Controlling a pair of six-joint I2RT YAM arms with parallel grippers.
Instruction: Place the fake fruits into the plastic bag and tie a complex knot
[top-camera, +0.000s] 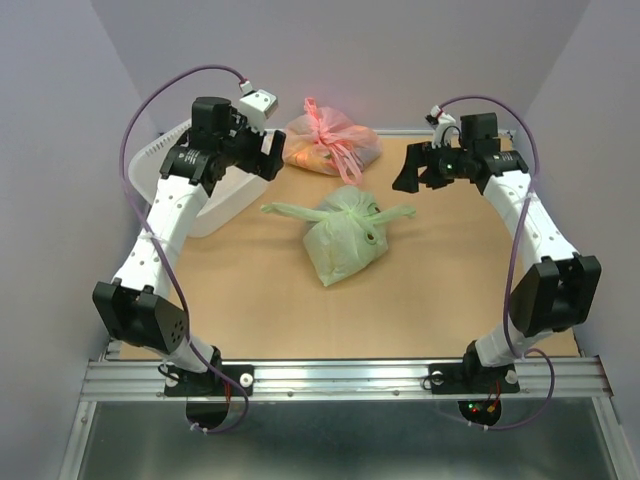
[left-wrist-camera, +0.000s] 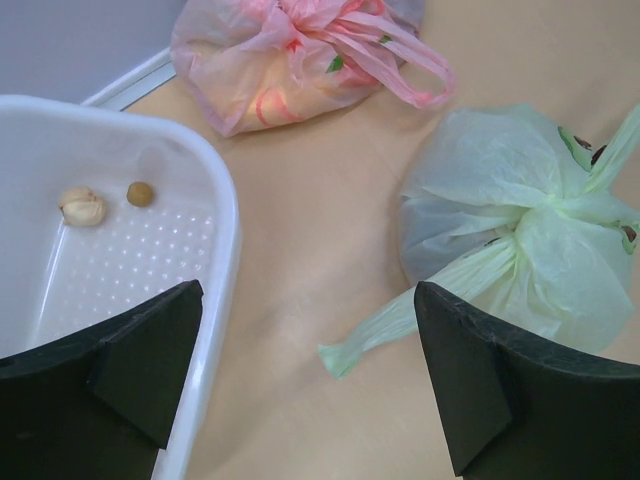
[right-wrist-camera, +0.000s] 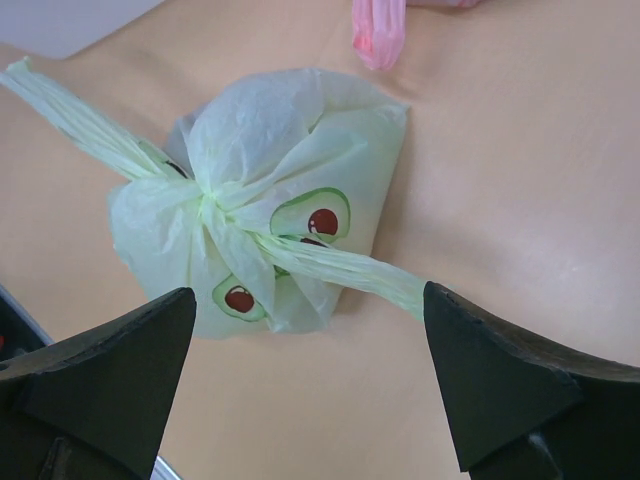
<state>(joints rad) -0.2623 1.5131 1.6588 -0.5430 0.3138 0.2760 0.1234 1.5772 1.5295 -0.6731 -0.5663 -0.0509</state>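
The pale green plastic bag (top-camera: 345, 245) lies closed in the middle of the table, printed with avocado pictures. Its knot (top-camera: 362, 211) is tied, and two twisted handle strips stick out left and right. The fake fruits are hidden inside it. My left gripper (top-camera: 270, 160) hovers open and empty to the bag's far left, by the basket. My right gripper (top-camera: 408, 178) hovers open and empty to its far right. The left wrist view shows the bag (left-wrist-camera: 500, 180), the knot (left-wrist-camera: 535, 215) and the open gripper (left-wrist-camera: 305, 330). The right wrist view shows the bag (right-wrist-camera: 270, 140), the knot (right-wrist-camera: 210, 205) and the open gripper (right-wrist-camera: 309, 300).
A pink tied bag (top-camera: 330, 143) lies at the back, also in the left wrist view (left-wrist-camera: 290, 50). A white basket (top-camera: 215, 205) stands at the left; in the left wrist view its rim (left-wrist-camera: 225, 230) shows, with a pale lumpy piece (left-wrist-camera: 83, 205) and a small brown ball (left-wrist-camera: 140, 193) inside.
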